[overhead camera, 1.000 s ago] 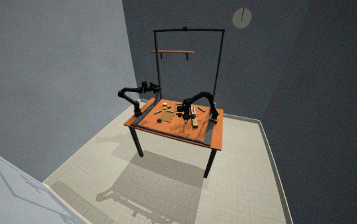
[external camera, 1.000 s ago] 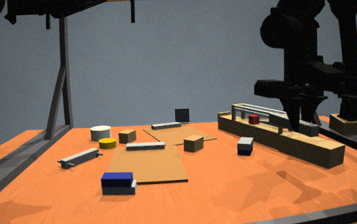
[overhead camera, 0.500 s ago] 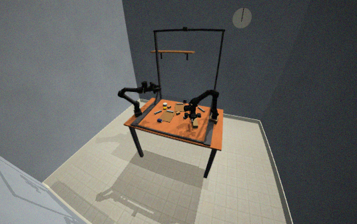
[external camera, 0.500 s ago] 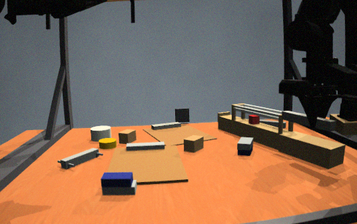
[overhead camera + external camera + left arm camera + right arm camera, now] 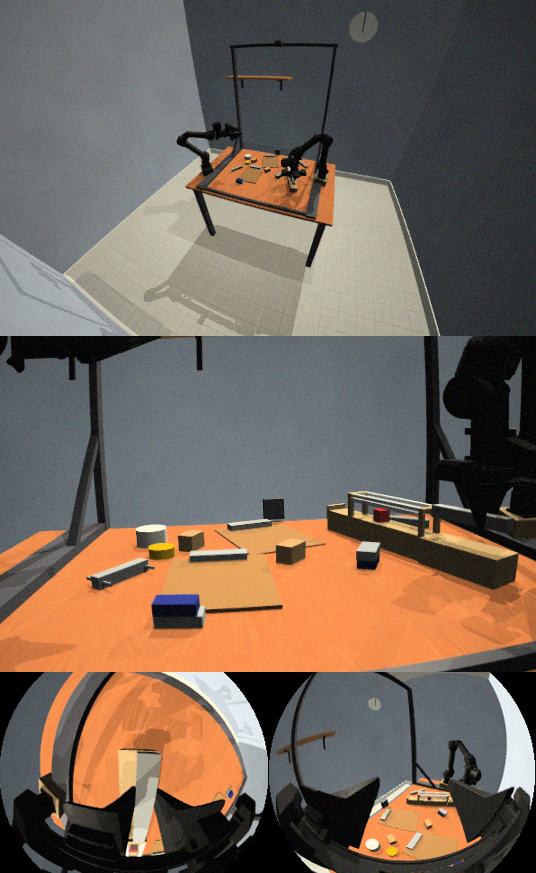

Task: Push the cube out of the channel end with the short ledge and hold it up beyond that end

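You're at the lining-up step: your left claw (image 5: 292,173) (image 5: 481,523) (image 5: 143,789) pinches the gray bar (image 5: 457,514) (image 5: 147,777), while your right claw (image 5: 239,133) (image 5: 415,781) is spread, holding nothing. The red cube (image 5: 381,515) (image 5: 133,848) (image 5: 429,798) sits under the channel's (image 5: 293,188) (image 5: 450,551) (image 5: 127,768) (image 5: 416,802) roof, ahead of the left claw. Next, bring the bar in line with the long-ledge mouth, then push toward the raised lip (image 5: 336,507). Mind the roof posts; open bench (image 5: 265,192) (image 5: 325,621) (image 5: 180,739) (image 5: 403,804) beside the channel gives you room to realign.
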You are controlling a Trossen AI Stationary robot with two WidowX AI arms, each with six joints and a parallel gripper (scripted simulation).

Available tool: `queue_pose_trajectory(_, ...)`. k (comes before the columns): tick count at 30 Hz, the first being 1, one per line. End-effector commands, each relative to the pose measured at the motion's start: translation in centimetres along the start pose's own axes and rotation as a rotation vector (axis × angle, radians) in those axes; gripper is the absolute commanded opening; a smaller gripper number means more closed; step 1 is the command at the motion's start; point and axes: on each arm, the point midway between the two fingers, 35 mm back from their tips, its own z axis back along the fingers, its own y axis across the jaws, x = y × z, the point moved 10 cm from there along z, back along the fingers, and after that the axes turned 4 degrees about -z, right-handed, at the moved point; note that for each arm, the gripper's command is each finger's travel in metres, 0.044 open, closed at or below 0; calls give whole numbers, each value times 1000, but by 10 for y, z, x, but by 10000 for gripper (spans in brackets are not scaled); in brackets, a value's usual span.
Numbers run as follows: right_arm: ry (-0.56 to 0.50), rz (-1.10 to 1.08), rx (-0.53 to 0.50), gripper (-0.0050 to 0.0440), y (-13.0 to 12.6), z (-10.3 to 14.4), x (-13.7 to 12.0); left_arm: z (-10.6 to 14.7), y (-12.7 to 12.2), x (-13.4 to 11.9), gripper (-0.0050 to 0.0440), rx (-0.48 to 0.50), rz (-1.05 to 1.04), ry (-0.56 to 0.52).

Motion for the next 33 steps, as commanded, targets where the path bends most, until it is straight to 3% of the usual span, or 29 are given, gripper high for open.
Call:
queue_pose_trajectory(1,-17,-6,-1,400,0,1,5,6,2,-1,0,-30,11,-3)
queue_pose_trajectory(33,-17,-6,-1,400,0,1,5,-16,3,-1,0,-8,10,4)
